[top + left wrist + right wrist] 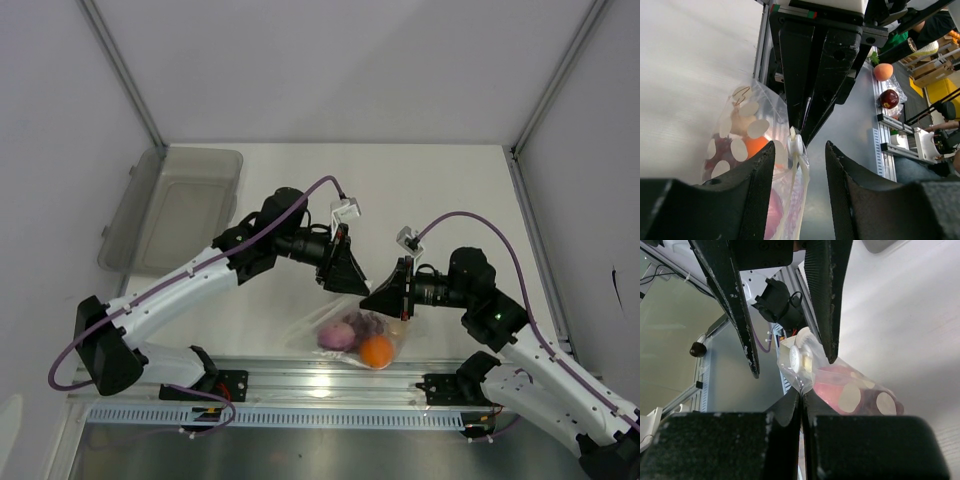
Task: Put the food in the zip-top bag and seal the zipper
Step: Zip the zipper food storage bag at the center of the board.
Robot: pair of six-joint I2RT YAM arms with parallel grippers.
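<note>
A: Overhead, small crinkly transparent zip-top bag (312, 330) lay lower centre of frame. Round orange (377, 351) and purple-red onion (336, 335) were inside; other items not resolved.

B: Right gripper (801, 392) was pinched tight on the thin clear zipper strip (799, 175). Left gripper (800, 149) was partly open, straddling the strip, gripping nothing.

A: Risk?

B: Likely a skipped seal. If the left clamped off the track, or the right's pinch slipped, the mouth could gape. A hard tug might spill the food.

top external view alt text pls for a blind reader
The left gripper and right gripper meet over a clear zip-top bag holding an orange and a purple onion. A grey tub lies at the far left.
</note>
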